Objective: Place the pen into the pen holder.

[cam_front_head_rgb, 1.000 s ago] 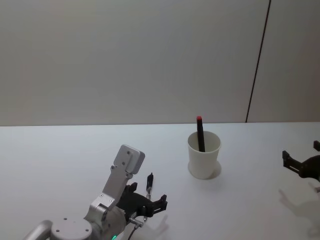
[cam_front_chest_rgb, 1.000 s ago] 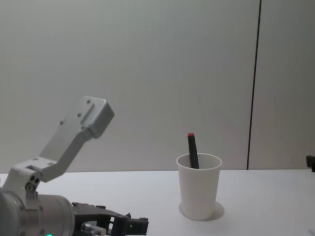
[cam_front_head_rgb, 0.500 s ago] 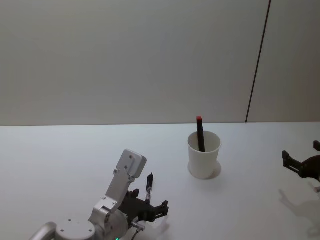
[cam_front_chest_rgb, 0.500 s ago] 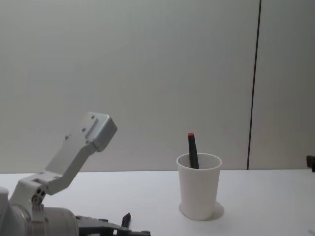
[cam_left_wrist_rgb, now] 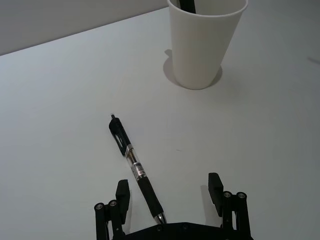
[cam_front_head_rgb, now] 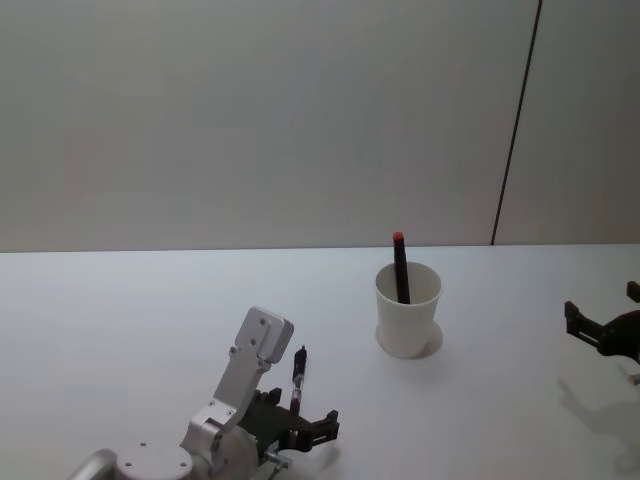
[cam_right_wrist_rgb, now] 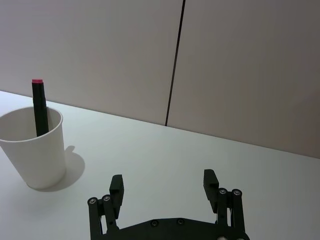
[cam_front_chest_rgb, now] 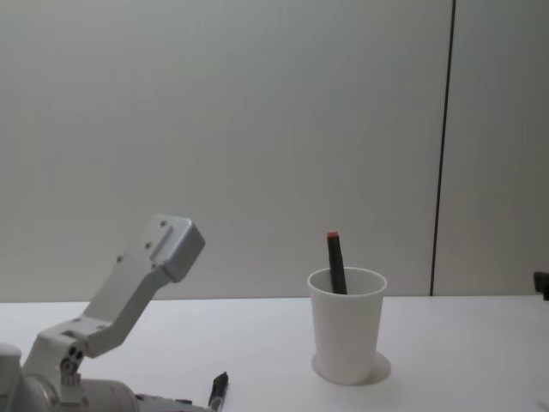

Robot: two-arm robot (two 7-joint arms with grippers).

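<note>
On the white table the pen holder stands upright with a dark, red-capped marker leaning inside it. Bare tabletop separates it from the pen, which lies flat nearer the robot. The left gripper hangs low over the pen's tip end, fingers spread wide with the barrel between them, touching neither and gripping nothing. The right gripper sits off to the right, also spread and empty.
</note>
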